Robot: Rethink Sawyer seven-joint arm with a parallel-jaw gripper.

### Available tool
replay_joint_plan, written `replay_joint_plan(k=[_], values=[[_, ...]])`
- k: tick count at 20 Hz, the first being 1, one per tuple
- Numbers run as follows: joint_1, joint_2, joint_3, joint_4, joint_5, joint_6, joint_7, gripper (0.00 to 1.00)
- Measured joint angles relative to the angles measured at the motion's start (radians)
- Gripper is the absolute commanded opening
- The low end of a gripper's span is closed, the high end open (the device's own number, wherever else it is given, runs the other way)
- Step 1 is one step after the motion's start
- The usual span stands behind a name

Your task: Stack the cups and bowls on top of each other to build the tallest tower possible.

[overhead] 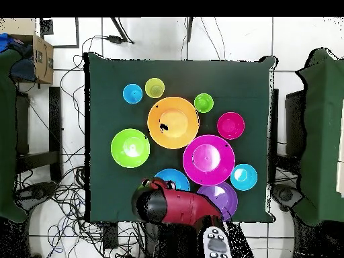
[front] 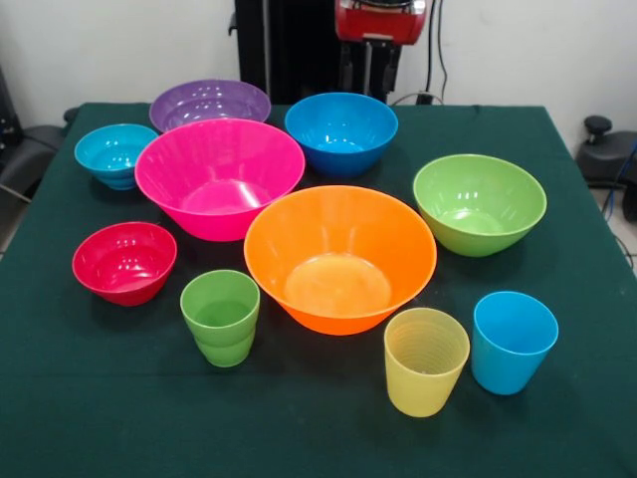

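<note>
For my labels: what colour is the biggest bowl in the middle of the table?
Orange bowl; the front view shows it best.

Seven bowls upright on the green table (front: 90,418) — three cups, green (front: 220,317), yellow (front: 425,359), blue (front: 513,341), along the lower frame.

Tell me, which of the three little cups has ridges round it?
The yellow cup, standing between the green cup and the blue cup. Fine rings run round its see-through wall; the blue one is smooth, the green one stepped.

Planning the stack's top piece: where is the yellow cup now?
In the front view the yellow cup stands upright near the table's front edge, right of centre, between the orange bowl and the blue cup.
</note>
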Motion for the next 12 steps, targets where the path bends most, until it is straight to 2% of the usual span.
replay_joint_plan(k=[7,12], values=[[0.014,0.083,0.0,-0.037,0.013,0.0,0.012,1.0],[0.034,0.14,0.0,-0.085,0.047,0.0,0.041,1.0]])
